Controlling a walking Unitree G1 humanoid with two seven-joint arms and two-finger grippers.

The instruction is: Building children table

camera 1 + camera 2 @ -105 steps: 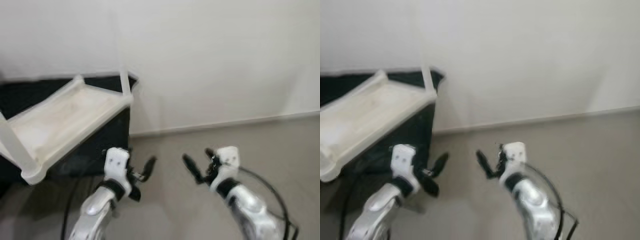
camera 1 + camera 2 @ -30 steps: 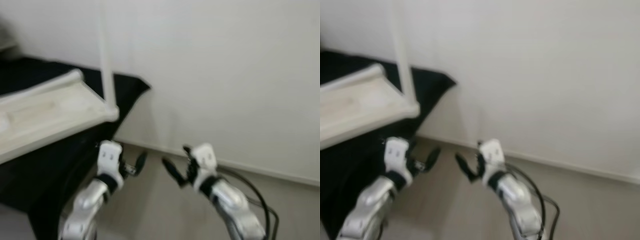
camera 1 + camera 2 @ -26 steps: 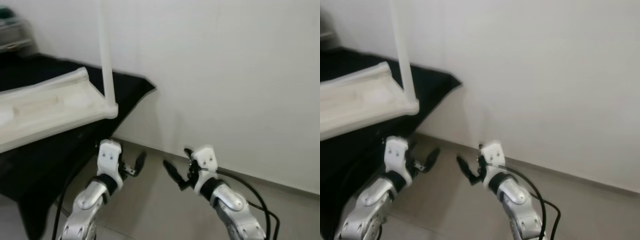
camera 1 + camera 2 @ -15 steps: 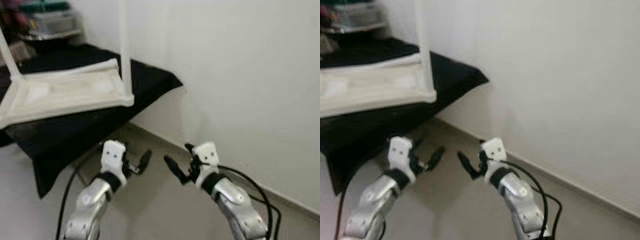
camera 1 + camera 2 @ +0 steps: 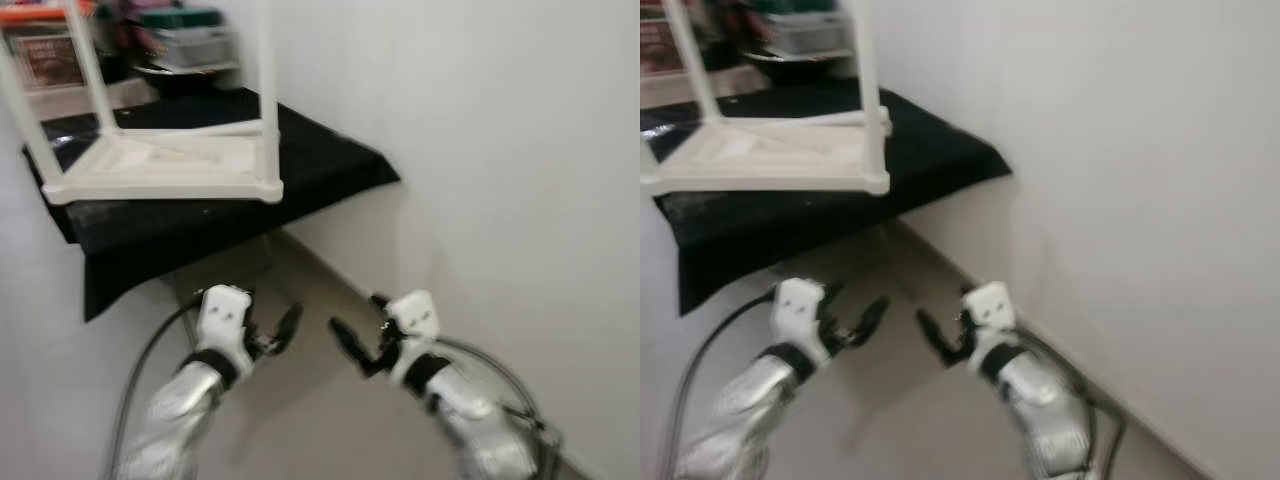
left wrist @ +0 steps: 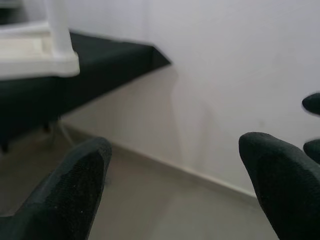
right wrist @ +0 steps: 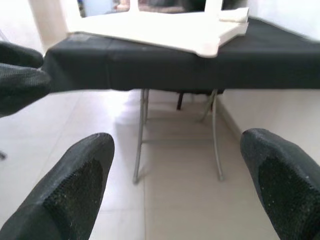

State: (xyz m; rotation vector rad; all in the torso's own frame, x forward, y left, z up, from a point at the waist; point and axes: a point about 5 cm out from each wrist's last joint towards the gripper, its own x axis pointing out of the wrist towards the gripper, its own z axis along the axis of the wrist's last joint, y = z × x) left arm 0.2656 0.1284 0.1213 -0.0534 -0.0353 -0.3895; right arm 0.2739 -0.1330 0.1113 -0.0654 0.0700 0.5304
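We've got the white children table [image 5: 160, 165] flipped legs-up on the black-covered table [image 5: 320, 165]; our left gripper [image 5: 270, 335] and right gripper [image 5: 355, 350] hover just above table height, fingers spread, empty.

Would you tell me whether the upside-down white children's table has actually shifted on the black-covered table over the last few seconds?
Cannot tell. The white children's table lies legs-up on the black cloth throughout, but the whole view has swung and blurred as the robot turned, so any slide against the cloth's edge is unreadable.
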